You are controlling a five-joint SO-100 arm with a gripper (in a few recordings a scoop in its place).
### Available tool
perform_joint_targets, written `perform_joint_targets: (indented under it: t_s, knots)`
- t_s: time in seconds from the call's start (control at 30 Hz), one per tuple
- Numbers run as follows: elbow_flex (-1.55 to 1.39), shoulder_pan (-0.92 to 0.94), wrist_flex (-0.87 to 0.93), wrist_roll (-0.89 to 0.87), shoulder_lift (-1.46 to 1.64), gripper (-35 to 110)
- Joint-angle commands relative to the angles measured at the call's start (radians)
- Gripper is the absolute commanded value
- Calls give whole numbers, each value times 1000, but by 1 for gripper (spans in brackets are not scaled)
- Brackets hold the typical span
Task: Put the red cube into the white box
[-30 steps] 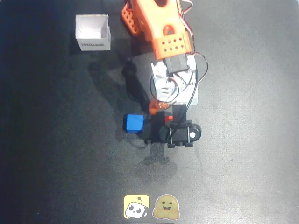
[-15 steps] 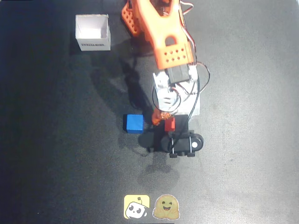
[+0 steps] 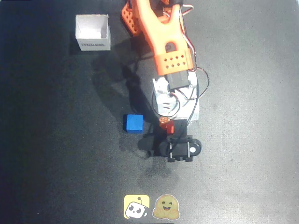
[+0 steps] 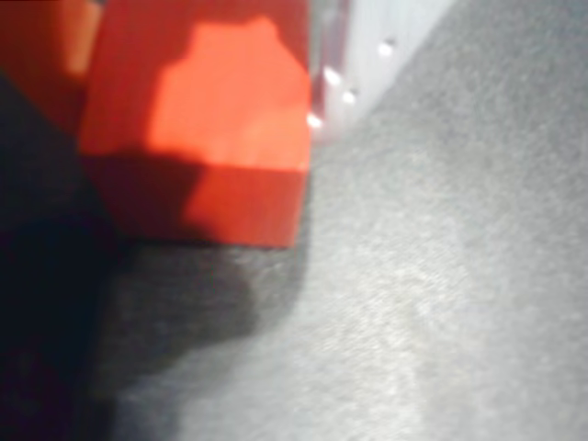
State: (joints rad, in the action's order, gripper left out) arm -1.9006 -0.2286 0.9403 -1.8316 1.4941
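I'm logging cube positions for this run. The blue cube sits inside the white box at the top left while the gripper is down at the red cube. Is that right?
Not quite. In the overhead view the blue cube sits on the dark table, apart from the white box at the top left. The gripper is indeed down at the red cube.

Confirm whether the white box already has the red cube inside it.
No: in the overhead view the white box stands open with nothing inside, while the red cube sits under the arm.

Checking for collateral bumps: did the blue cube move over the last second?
No. In the overhead view the blue cube sits at the same spot relative to the white box and the two stickers.
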Motion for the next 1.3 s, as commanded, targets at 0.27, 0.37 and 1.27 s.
perform_joint_targets:
  t_s: [0.27,0.37,1.27]
  knots:
    - [337,170,644,-158,278,0]
    - [390,279,769,-207,334,0]
    - [114,1608,862,285,489,0]
